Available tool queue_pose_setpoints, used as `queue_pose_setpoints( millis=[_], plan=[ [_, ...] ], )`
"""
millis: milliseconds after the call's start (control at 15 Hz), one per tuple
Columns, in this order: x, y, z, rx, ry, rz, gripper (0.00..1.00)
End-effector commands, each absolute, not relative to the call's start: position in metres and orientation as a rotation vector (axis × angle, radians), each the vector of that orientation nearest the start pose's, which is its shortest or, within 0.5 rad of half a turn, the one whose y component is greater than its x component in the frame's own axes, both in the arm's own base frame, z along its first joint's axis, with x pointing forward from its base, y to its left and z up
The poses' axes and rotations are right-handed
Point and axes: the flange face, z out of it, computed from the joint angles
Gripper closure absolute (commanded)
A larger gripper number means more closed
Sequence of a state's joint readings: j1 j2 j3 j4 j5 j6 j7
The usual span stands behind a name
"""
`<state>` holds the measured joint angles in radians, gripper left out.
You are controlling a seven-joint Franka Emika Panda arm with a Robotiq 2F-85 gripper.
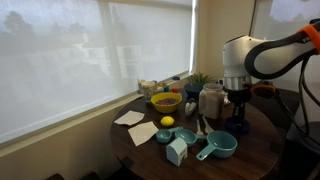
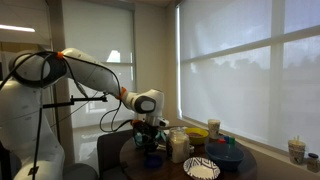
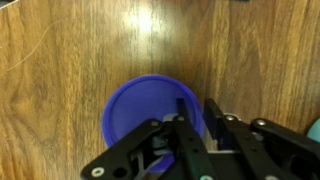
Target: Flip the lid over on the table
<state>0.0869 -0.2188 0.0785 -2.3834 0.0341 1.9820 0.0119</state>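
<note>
The two black fingers (image 3: 181, 130) come in from the bottom of the wrist view and stand close to each other over the right part of the lid (image 3: 140, 108). One finger is above the blue surface and the other seems to be just outside the right edge, so this edge lies about between them. Whether they pinch the rim or only stand around it, one cannot tell from the pictures. The gripper (image 3: 198, 122) points straight down at the table (image 3: 60, 60).

The lid lies flat on the wood, round and dark blue. Its left and upper edges are free and fully visible. Around these edges the wrist view shows only bare wood, so on these two sides there is open room.

In an exterior view the gripper (image 1: 238, 106) hangs low over the lid (image 1: 240, 127), which is near the edge of the table (image 1: 262, 150) on the side away from the window. A glass jar (image 1: 211, 100) stands just beside the gripper, toward the window. A teal cup (image 1: 217, 148) with a handle lies near the lid, toward the front. The yellow bowl (image 1: 165, 101), the pale blue block (image 1: 177, 151) and the white napkins (image 1: 128, 118) are well apart from the lid, closer to the window.

In an exterior view the arm (image 2: 100, 75) bends down to the gripper (image 2: 150, 132); the dark blue lid is visible just below it, and a striped plate (image 2: 201, 168) lies at the near edge of the table
</note>
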Motion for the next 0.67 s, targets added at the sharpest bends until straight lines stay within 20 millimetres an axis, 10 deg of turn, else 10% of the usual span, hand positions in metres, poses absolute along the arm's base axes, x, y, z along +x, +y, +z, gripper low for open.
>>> queue_pose_setpoints(
  millis=[0,600],
  plan=[
    [0.440,0.069,0.385,-3.100,-0.224,0.296,1.00],
    [0.437,0.043,0.411,-2.900,-0.037,0.331,0.99]
  ],
)
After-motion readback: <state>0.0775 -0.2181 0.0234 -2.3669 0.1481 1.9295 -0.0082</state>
